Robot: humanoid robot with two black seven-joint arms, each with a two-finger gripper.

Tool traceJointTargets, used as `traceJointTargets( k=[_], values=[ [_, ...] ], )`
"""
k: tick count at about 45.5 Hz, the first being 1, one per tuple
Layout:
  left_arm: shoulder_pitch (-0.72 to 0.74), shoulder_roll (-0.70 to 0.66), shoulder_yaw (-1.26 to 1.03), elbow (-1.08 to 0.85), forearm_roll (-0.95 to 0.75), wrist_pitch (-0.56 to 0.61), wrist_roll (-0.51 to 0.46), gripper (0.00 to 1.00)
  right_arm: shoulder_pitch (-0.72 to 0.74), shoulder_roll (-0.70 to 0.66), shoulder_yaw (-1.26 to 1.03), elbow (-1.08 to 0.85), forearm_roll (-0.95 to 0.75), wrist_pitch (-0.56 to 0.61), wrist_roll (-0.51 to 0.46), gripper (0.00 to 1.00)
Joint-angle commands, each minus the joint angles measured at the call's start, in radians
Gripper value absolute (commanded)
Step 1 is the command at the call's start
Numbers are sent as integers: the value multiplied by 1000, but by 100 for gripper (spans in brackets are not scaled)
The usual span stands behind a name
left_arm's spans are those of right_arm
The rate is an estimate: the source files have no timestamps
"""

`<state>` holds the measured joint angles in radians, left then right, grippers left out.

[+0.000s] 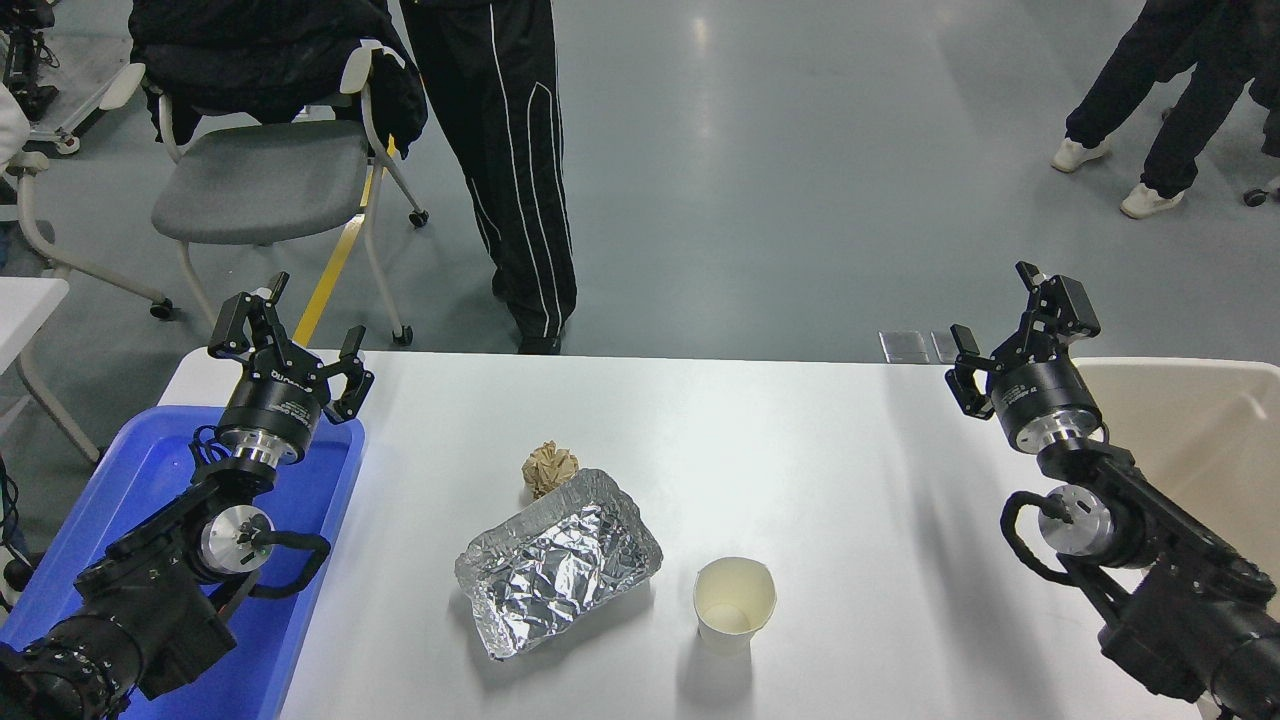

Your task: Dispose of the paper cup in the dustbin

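While both arms hover raised, nothing is held. A white table carries the clutter within reach. The beige dustbin waits at its right edge, behind the right gripper, fingers spread. The left gripper, also spread, parks over a blue tray. A foil tray lies centre; the paper cup stands upright beside it, untouched.

The dustbin at the table's right edge runs off the picture's right side, its near part hidden behind the right arm. The blue tray at the left edge is cut off below and partly covered by the left arm
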<state>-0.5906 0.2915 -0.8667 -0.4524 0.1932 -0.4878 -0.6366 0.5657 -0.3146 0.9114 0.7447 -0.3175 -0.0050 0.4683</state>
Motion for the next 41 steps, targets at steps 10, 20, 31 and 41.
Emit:
traceJointTargets(
  k=[10, 20, 31, 41],
  values=[
    [0, 0, 0, 0, 0, 0, 0, 100, 26, -37, -19, -16, 0, 0, -7, 99],
    [0, 0, 0, 0, 0, 0, 0, 100, 137, -99, -276, -16, 3, -10, -10, 99],
    [0, 0, 0, 0, 0, 0, 0, 100, 328, -233, -682, -2, 6, 3, -14, 99],
    [0, 0, 0, 0, 0, 0, 0, 100, 580, -290, -1121, -1, 0, 91, -16, 99]
  ],
)
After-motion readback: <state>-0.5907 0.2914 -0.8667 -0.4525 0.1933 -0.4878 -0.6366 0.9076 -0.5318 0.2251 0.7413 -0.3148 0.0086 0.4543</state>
